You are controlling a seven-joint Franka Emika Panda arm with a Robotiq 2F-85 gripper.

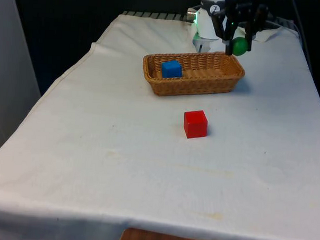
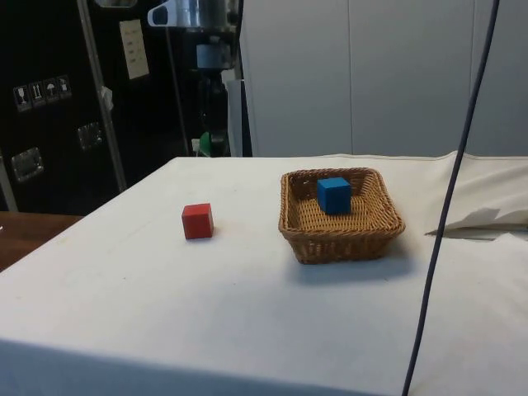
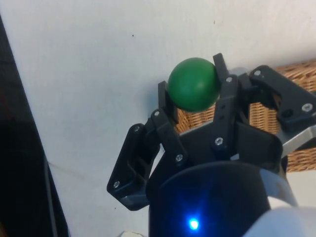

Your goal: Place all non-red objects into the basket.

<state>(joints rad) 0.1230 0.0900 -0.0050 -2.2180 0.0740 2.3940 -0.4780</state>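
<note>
My gripper [image 1: 239,45] has its jaws clamped on the green ball [image 1: 239,46], which sits right between my fingertips, raised above the cloth in front of the wicker basket [image 1: 204,86] at the front view's right, while the blue cube [image 1: 172,68] lies inside the basket and the red cube [image 1: 195,124] rests on the cloth nearby.

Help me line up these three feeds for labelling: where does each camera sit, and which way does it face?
Front view: across the table toward the robot; gripper holds a green ball nearer the camera than the basket.
Side view: from the table's side toward dark cabinets.
Wrist view: on the wrist, looking down past the fingers.
Front and side views share the blue cube in the basket and the red cube on the cloth.
</note>
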